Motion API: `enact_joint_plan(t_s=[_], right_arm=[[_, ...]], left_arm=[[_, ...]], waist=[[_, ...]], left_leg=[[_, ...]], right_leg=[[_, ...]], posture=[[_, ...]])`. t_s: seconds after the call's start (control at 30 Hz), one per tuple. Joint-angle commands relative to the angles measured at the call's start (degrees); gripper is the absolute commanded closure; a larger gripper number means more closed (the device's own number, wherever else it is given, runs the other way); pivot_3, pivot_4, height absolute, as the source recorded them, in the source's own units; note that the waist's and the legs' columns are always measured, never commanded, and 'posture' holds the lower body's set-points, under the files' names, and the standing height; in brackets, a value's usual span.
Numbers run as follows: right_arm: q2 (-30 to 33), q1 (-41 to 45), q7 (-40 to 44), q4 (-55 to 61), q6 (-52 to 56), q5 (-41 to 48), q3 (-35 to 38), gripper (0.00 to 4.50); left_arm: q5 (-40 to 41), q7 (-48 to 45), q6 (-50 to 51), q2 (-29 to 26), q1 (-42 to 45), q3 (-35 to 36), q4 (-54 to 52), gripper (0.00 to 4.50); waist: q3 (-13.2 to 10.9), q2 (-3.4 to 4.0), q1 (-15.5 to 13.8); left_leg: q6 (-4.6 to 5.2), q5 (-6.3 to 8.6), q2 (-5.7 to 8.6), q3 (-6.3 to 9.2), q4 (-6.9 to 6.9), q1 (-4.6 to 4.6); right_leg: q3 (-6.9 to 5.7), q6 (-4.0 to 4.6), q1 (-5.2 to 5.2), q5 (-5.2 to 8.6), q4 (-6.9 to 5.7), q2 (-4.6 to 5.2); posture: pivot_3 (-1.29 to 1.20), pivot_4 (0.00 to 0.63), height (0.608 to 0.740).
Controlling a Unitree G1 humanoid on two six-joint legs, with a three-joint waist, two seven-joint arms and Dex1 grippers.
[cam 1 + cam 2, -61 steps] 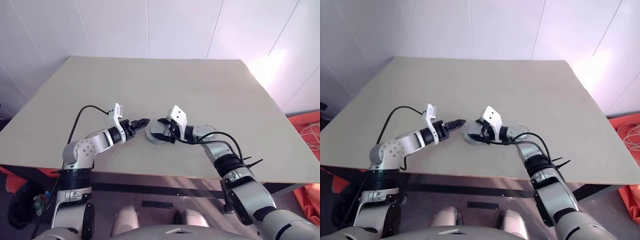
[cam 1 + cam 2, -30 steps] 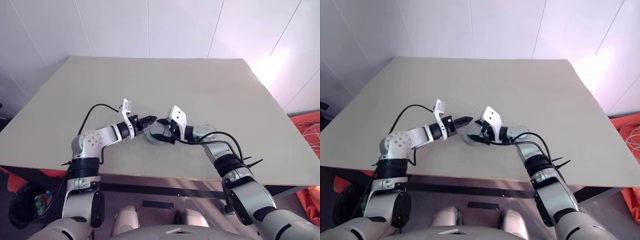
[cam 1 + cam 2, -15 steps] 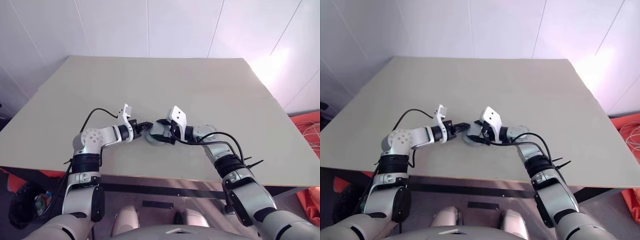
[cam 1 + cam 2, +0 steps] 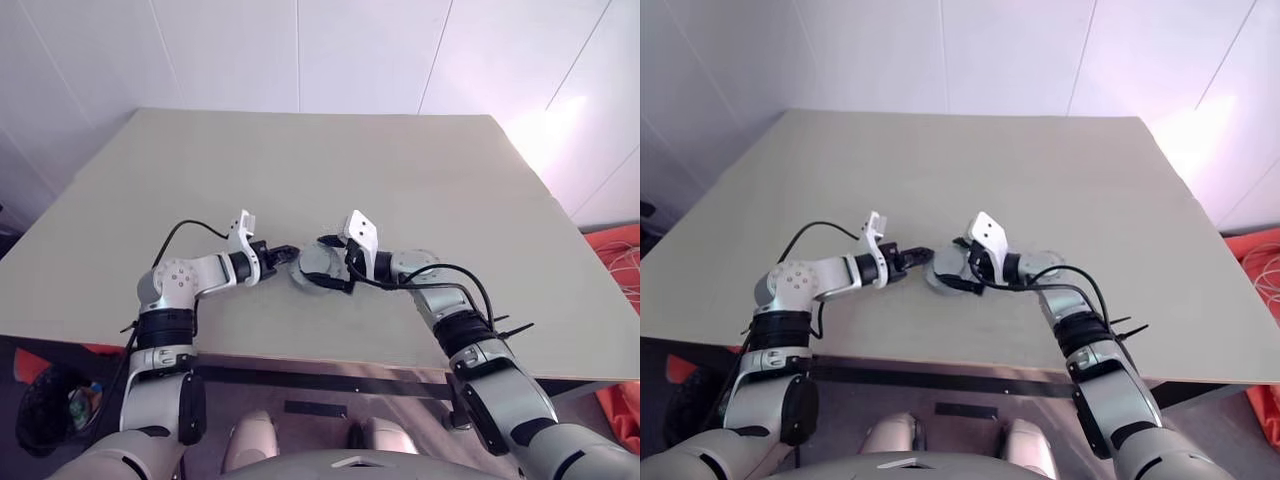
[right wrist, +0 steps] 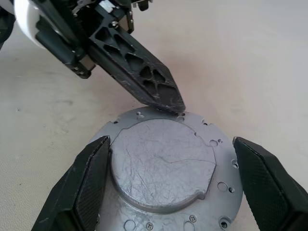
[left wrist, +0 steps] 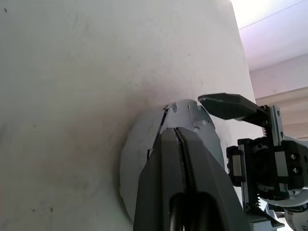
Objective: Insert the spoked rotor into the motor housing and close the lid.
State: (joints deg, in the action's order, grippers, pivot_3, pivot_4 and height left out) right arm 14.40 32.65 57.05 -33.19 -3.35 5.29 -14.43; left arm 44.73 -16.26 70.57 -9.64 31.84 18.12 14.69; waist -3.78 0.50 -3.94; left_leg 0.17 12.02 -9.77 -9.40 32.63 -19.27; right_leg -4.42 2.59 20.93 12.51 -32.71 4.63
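Observation:
The lid (image 5: pixel 163 163), a round grey metal disc with a raised centre and a flange of small holes, lies grey side up on the table (image 4: pixel 300 170) near its front edge. My right gripper (image 5: pixel 171 140) is open, one finger on each side of the lid's rim. My left gripper (image 4: pixel 290 251) is shut and empty, with its tip (image 5: pixel 174 107) resting on the lid's flange on the side opposite my right wrist. The left wrist view has the same lid (image 6: pixel 192 115) just past the shut fingers. The spoked rotor and the motor housing are hidden.
The beige table stretches bare beyond and to both sides of the lid. Its front edge (image 4: pixel 330 362) runs just below my forearms. A black cable (image 4: pixel 185 232) loops off my left wrist, and another (image 4: pixel 455 272) arcs off my right forearm.
My left gripper, now shut, came in from the left and sank until its tip met the lid's rim. My right hand has stayed in place around the lid.

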Motion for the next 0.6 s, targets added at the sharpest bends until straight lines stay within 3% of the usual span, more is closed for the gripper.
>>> enact_joint_plan(t_s=[0.03, 0.6], right_arm=[[1.0, -2.1, -0.9, -2.6, 0.9, -2.4, -0.7, 0.06], [0.0, -1.8, -0.3, -0.6, 2.2, 0.6, 1.2, 0.06]], left_arm=[[-0.3, -0.3, -0.1, -0.9, 1.0, 0.4, -0.1, 4.5], [1.2, -3.4, -1.5, -0.6, 1.7, 2.2, -1.7, 4.5]], waist=[[0.0, -0.05, 0.0], [0.0, -0.06, 0.0]], left_leg=[[0.0, 0.0, 0.0, 0.0, -0.06, -0.01], [-0.04, -0.03, -0.02, -0.06, -0.2, -0.42]], right_leg=[[0.0, 0.04, 0.02, -0.02, -0.03, 0.0], [-0.03, 0.5, 0.41, -0.29, -0.14, -0.02]], posture=[[0.0, 0.0, 0.74], [0.0, 0.0, 0.74]])
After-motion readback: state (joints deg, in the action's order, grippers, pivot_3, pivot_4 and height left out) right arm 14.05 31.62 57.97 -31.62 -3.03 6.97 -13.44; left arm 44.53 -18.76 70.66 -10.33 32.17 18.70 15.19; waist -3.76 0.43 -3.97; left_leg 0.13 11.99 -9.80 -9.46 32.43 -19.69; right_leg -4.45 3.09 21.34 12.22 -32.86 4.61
